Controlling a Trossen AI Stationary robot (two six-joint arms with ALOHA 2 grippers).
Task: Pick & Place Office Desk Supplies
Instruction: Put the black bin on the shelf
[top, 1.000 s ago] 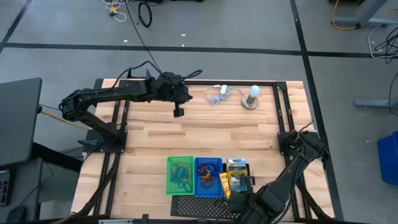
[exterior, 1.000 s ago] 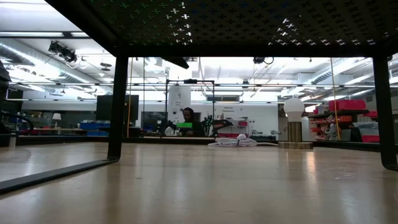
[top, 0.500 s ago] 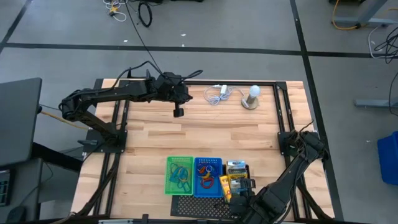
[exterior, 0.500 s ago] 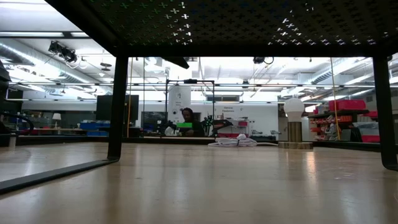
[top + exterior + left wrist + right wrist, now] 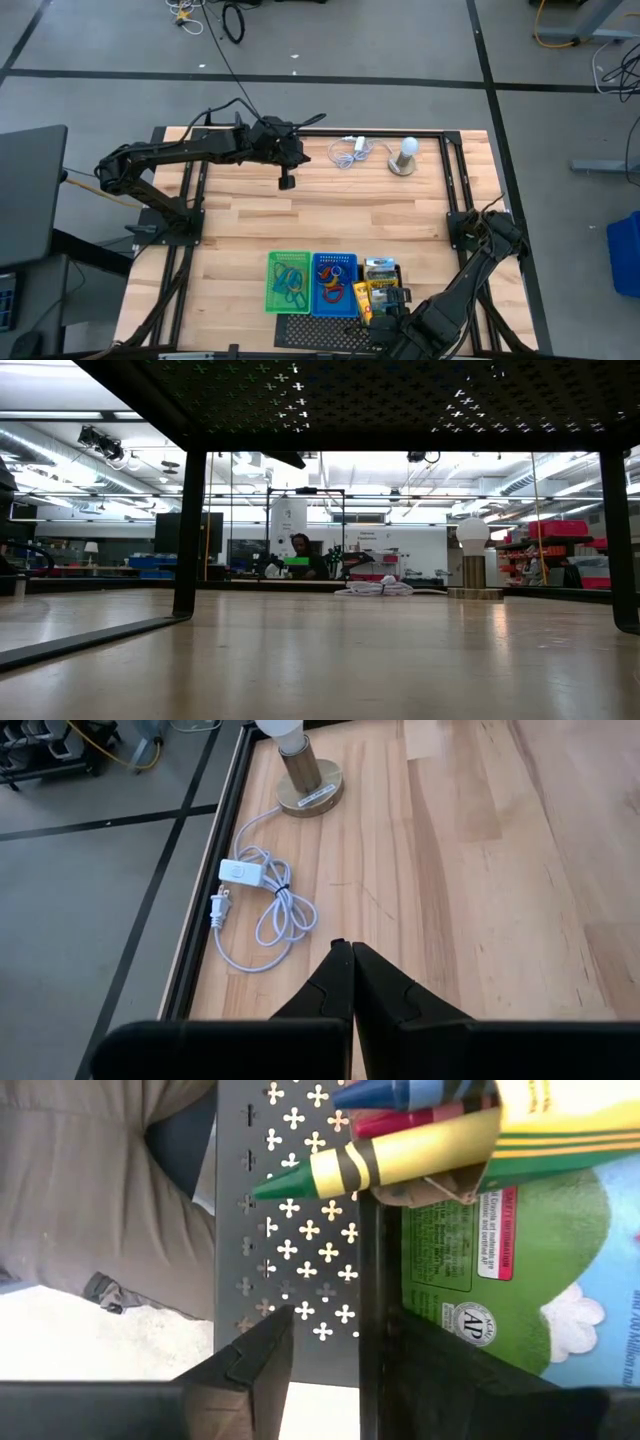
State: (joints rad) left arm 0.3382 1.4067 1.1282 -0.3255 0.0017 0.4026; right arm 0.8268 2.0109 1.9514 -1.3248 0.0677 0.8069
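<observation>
From above, the green tray (image 5: 289,281), blue tray (image 5: 335,283) and crayon box (image 5: 380,280) sit along the desk's (image 5: 300,215) front edge, with the right gripper (image 5: 398,305) over the box. The left wrist view shows the left gripper (image 5: 351,949) pressed together near the white cable (image 5: 262,910). In the right wrist view the fingers (image 5: 262,1348) stand apart beside the crayon box (image 5: 520,1230), holding nothing.

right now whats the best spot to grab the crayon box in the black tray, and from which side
Probably across the two long sides of the crayon box, coming straight down from above. It rests tilted in the black tray, with its open end over the rim. Avoid the open flap end, where crayons spill out. The right gripper is open right beside it.
</observation>
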